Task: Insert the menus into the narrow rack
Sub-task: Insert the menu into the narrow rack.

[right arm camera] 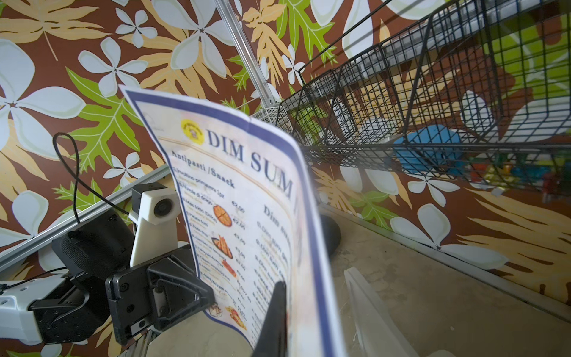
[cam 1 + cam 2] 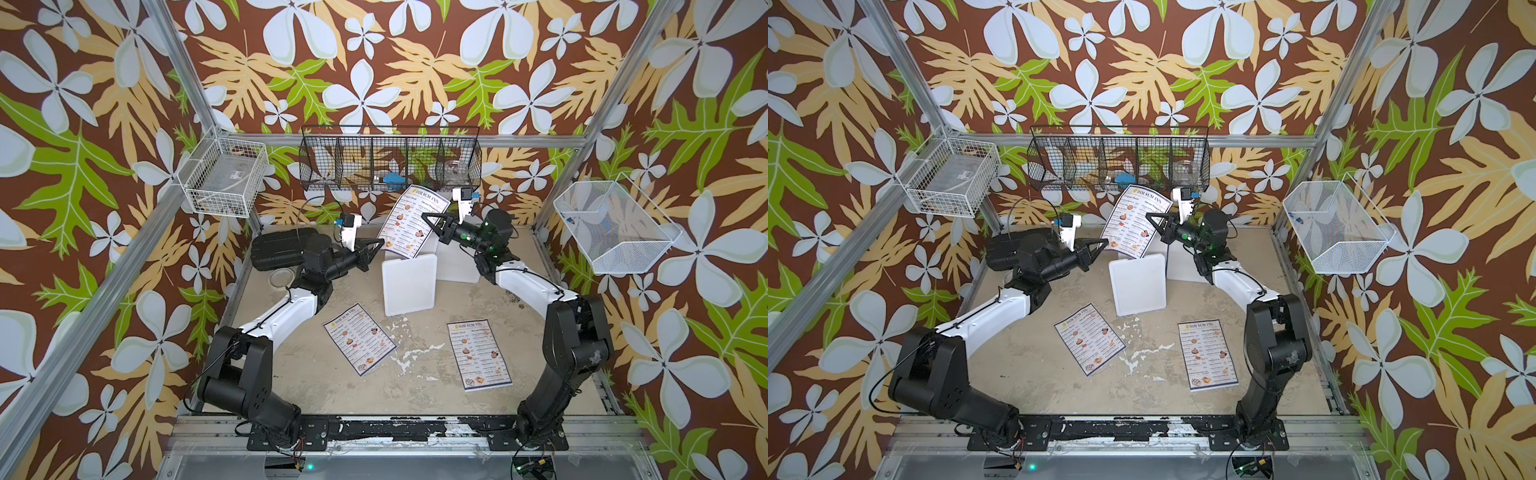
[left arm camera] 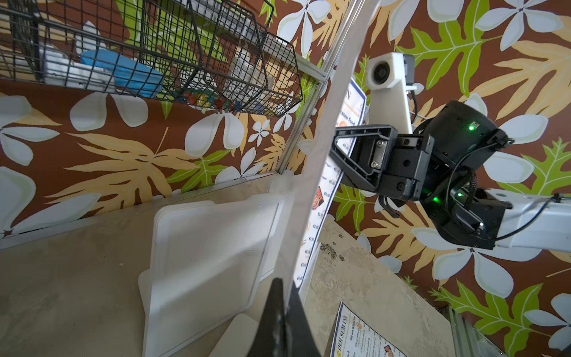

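**Two-armed hold above the rack.** The left gripper (image 2: pixel 376 245) is pinched tight on the lower corner of the raised menu (image 2: pixel 409 216). The right gripper (image 2: pixel 430 220) is clamped on its opposite edge. The sheet stands tilted, its lower edge close over the white rack (image 2: pixel 409 286); whether they touch cannot be told. A second menu (image 2: pixel 359 338) and a third menu (image 2: pixel 478 355) lie flat on the table (image 2: pixel 299 374). Likely hazards: the tilted edge may land on a panel's top rather than in the gap and buckle, and uneven motion of the arms could crease the thin, glossy sheet or pull it from one grip.
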